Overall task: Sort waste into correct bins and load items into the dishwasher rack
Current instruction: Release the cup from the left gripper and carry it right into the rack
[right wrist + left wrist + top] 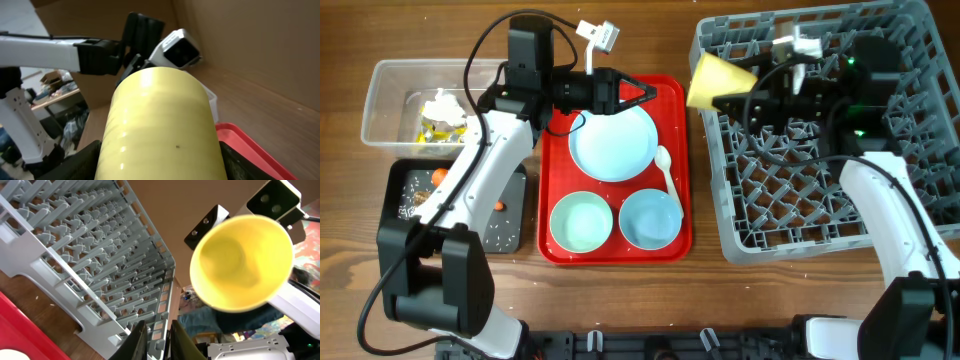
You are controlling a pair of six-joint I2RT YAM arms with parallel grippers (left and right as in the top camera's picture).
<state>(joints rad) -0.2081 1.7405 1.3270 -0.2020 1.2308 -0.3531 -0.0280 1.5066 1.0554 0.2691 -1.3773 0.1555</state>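
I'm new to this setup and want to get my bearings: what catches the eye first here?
A yellow cup, clamped in the right jaws, hangs over the left edge of the big grey dishwasher rack. In the middle, a red tray holds a light-blue plate, a pale-green bowl, a light-blue bowl and a white spoon.
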